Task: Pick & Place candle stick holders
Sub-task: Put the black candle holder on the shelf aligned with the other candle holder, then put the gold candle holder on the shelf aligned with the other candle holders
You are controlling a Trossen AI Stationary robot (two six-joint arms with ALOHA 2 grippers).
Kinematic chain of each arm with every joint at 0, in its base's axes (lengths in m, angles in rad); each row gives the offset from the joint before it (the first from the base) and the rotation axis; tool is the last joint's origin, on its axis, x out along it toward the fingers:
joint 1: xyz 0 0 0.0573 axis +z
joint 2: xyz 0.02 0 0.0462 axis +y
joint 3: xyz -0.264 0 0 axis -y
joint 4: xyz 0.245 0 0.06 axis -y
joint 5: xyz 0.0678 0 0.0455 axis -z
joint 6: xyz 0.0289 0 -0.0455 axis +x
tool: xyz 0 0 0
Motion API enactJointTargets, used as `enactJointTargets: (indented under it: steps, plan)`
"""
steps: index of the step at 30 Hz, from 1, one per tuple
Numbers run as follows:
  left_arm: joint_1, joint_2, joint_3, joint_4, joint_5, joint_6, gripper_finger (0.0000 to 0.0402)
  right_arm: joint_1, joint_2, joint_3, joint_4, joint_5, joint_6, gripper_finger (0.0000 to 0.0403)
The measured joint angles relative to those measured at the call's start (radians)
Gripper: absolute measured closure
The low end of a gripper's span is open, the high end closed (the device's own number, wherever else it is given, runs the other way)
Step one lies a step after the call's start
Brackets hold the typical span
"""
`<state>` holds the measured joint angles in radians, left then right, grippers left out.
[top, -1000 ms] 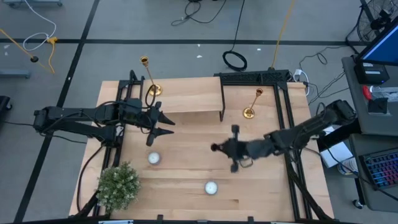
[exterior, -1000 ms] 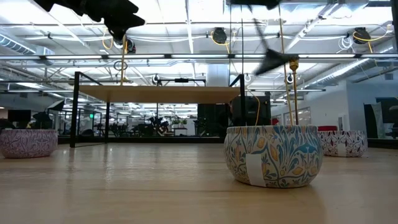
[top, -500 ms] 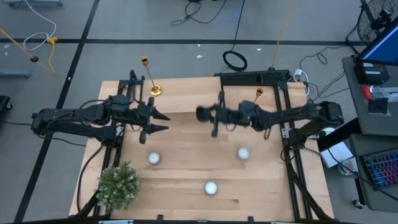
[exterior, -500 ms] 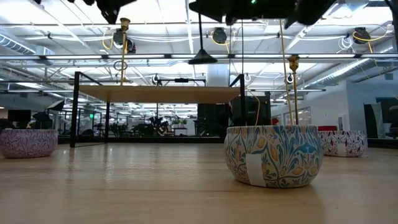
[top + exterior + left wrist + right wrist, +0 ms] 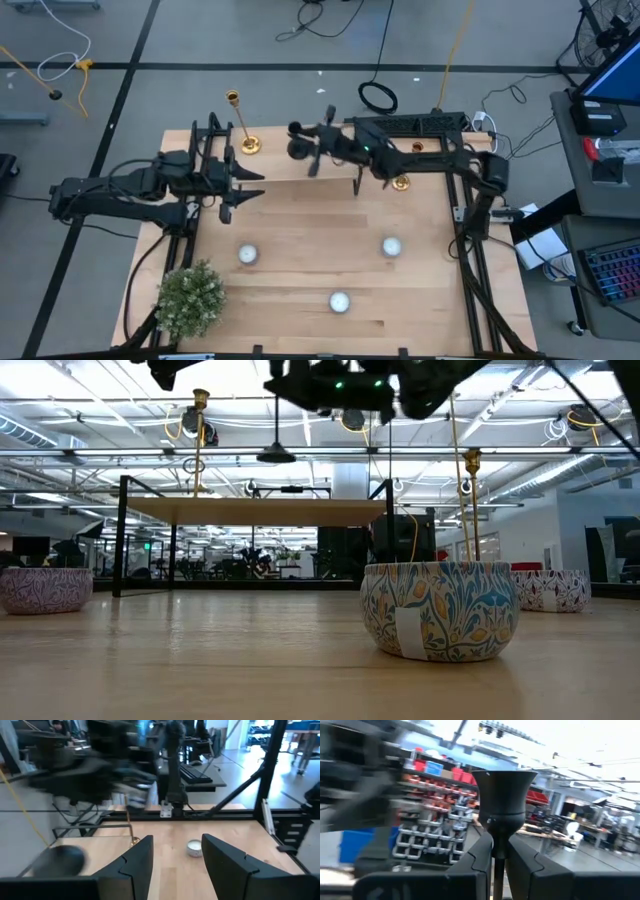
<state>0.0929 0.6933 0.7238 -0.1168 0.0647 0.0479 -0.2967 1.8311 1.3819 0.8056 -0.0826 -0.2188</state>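
Pale wooden table (image 5: 300, 230) on a grey workshop floor, with a raised wooden shelf (image 5: 280, 170) toward 12 o'clock.

1. At 9 o'clock: left gripper (image 5: 177, 865), fingers apart and empty, waiting above the table. Leave parked there, clear of the carry path.
2. At 11 o'clock: first gold candlestick (image 5: 240, 125), upright on top of the shelf near its left end. Pass the load wide of its slim stem; likely to tip at a light touch.
3. Near 12 o'clock, above the shelf: right gripper (image 5: 499, 845), clamped on the stem of the black candlestick (image 5: 504, 805) just under its top cup. Base hanging free in the air in the low view, touching nothing.
   - Hold the stem vertical during travel; judged prone to swing, given the grip so high above the base.
   - Slow down before descent and let any sway settle.
   - Lower until the round base sits flat, then release and withdraw straight up.
4. At 2 o'clock: second gold candlestick (image 5: 405, 170), upright beside the right arm. Avoid sweeping the forearm through it on retreat.
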Motion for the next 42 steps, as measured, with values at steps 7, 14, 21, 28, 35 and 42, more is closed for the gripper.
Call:
enactJointTargets:
  steps: [7,14,21,28,35,42]
  plan:
    - [0.000,-0.001,0.000,-0.033,0.019,0.020,0.0227,-0.065,0.124,0.081,-0.002,0.002,0.099,0.0376]
    - [0.000,-0.001,0.000,-0.038,0.012,0.082,0.0227,-0.115,0.209,0.084,0.086,0.004,0.186,0.0375]
    - [0.000,-0.001,0.000,-0.038,0.012,0.093,0.0227,-0.130,0.230,0.084,0.087,0.001,0.237,0.0371]
    - [0.000,-0.001,0.000,-0.038,0.012,0.099,0.0227,-0.128,0.230,0.084,0.081,-0.001,0.196,0.0367]
    - [0.000,-0.001,0.000,-0.053,0.011,0.072,0.0227,-0.128,0.229,0.084,0.081,-0.001,0.180,0.0329]
    - [0.000,-0.001,0.000,-0.091,0.012,0.048,0.0227,-0.127,0.229,0.084,0.088,-0.001,0.169,0.0294]
